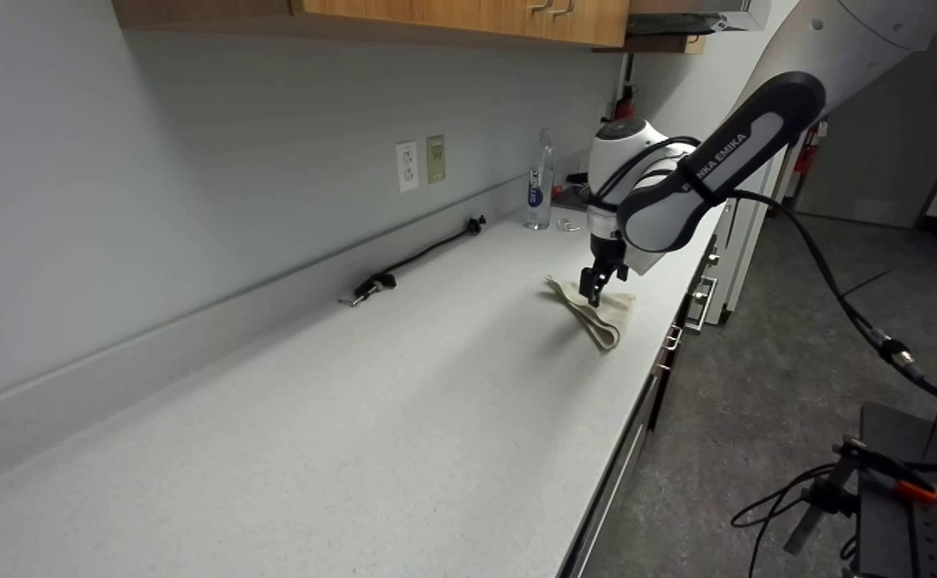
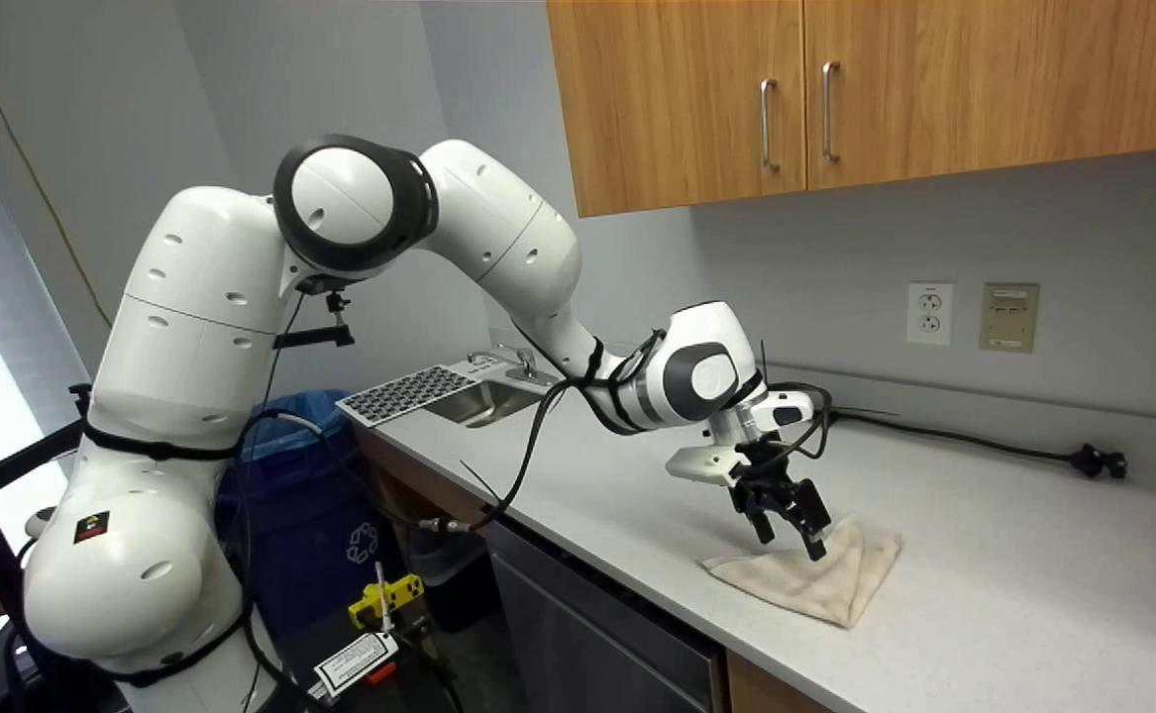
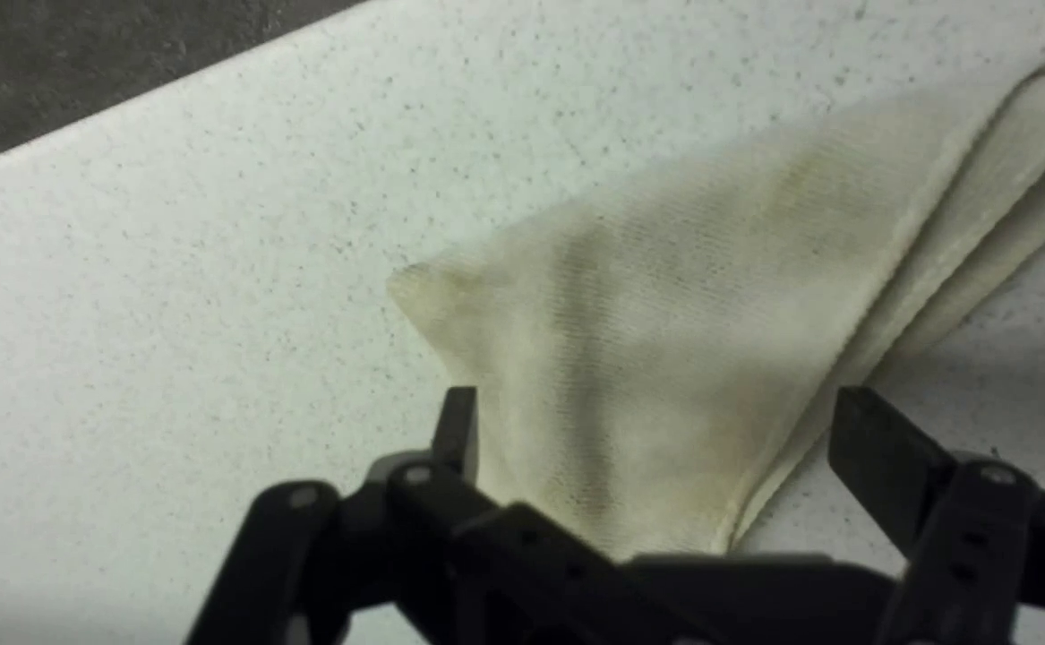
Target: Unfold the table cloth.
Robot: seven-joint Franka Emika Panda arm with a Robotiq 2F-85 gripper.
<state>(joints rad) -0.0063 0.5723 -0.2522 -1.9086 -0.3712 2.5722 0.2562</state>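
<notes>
On the counter (image 1: pixel 315 449) lies the folded cloth (image 2: pixel 815 586), with the gripper (image 3: pixel 656 417) spread wide over it, presumably to pinch one layer.

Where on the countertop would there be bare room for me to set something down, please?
The broad stretch of countertop nearest the camera in an exterior view is bare, bordered by the backsplash, black cable and table cloth. It is crowded at the table cloth, with the open gripper over it, and farther along by the clear bottle.
</notes>
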